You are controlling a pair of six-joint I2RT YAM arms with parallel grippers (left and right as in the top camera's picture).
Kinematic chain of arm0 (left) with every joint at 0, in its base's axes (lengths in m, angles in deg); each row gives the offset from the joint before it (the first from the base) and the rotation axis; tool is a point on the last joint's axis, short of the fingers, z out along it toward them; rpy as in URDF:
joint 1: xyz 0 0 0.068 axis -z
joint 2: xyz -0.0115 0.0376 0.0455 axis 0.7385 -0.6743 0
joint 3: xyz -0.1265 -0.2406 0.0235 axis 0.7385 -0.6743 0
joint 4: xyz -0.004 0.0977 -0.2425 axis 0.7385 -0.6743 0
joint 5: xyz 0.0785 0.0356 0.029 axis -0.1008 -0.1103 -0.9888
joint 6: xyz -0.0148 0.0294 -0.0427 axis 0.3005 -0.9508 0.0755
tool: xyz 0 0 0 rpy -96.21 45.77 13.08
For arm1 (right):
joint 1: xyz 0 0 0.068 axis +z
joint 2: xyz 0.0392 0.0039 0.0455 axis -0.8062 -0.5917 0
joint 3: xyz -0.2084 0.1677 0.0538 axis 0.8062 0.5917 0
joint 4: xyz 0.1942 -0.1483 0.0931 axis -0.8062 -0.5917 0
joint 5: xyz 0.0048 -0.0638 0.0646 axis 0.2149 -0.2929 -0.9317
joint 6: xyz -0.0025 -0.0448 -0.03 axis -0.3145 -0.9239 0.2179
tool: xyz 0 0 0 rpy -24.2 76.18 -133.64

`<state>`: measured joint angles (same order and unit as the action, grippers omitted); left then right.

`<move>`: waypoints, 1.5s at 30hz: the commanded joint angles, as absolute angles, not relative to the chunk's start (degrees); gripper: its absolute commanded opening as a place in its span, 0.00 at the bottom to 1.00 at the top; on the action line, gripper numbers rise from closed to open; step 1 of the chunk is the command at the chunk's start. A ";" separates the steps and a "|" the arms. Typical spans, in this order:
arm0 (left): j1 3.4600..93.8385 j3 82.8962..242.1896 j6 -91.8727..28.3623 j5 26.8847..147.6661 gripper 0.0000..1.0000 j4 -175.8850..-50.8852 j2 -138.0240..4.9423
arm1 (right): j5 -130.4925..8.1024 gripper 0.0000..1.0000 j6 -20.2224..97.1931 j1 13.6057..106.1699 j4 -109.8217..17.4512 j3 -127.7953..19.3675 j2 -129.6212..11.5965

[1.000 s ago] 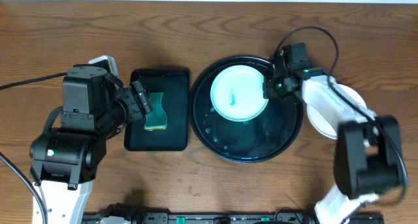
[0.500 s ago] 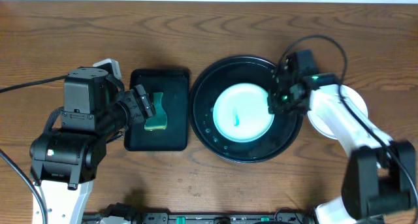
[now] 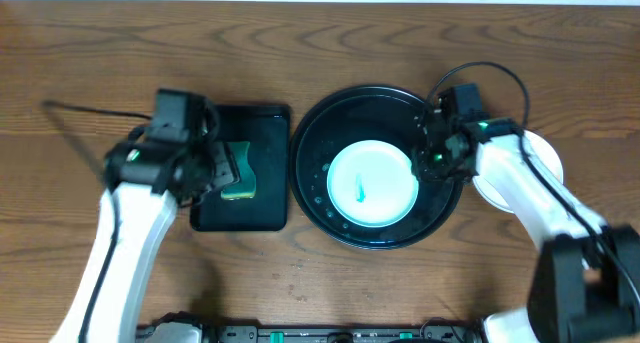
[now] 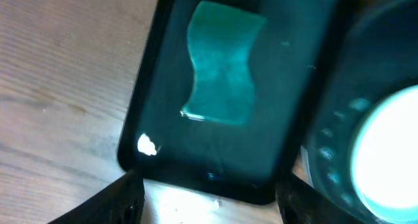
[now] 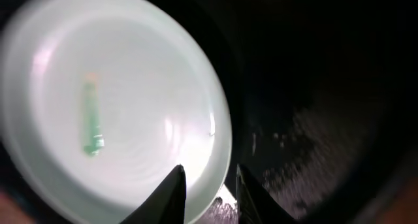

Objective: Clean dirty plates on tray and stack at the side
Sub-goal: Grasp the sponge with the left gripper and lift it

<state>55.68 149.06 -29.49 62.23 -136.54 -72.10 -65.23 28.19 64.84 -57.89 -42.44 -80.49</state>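
A pale plate with a small green smear lies in the middle of the round black tray. My right gripper is at the plate's right edge. In the right wrist view the plate has its rim between my two fingers, slightly open, over the wet tray. My left gripper is open over the rectangular tray, its fingers wide apart near the sponge. A white plate lies right of the round tray, partly under my right arm.
A green sponge lies on the small rectangular black tray left of the round tray. It also shows in the left wrist view on that tray. Bare wooden table surrounds both.
My right gripper has drawn the plate from the far part of the round tray to its middle. My left arm has swung out and stretched, its gripper staying over the sponge tray.
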 commanded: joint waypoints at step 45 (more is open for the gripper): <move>55.72 155.59 -33.91 59.98 0.07 -135.82 -84.37 | -63.70 0.25 38.38 65.41 -54.39 -34.77 -72.42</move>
